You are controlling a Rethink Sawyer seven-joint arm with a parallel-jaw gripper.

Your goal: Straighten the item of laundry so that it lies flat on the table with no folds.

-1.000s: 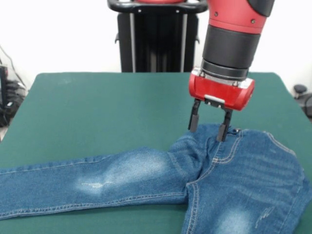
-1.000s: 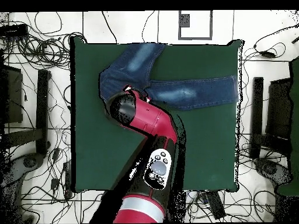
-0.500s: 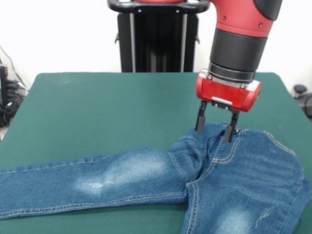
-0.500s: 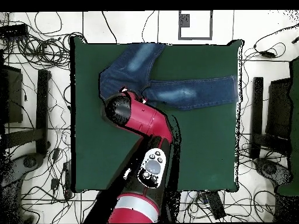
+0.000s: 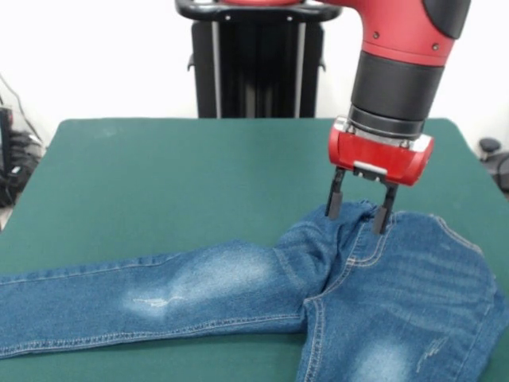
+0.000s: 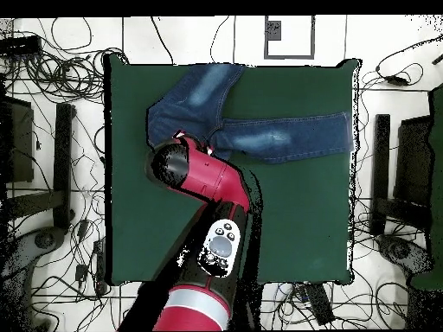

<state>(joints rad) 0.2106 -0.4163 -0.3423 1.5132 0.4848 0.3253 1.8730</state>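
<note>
The pincer (image 5: 359,210), fingers apart, has slid sideways along the jeans' (image 5: 238,294) waistband, tips at the denim. Nothing gripped yet; the table (image 5: 159,175) still shows a bunched waist.

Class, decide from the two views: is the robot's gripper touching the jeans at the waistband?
Cannot tell. In the front view the open gripper has its fingertips overlapping the top edge of the jeans, but neither contact nor gap shows. In the overhead view the arm hides the spot.

Front view: bright, even, diffuse light; white backdrop near overexposed. Soft faint shadow under the hand (image 5: 361,214) on the jeans (image 5: 238,290). Surface (image 5: 175,183) matte, no glare. Mild softness overall. Overhead view: evenly lit, flat.
</note>
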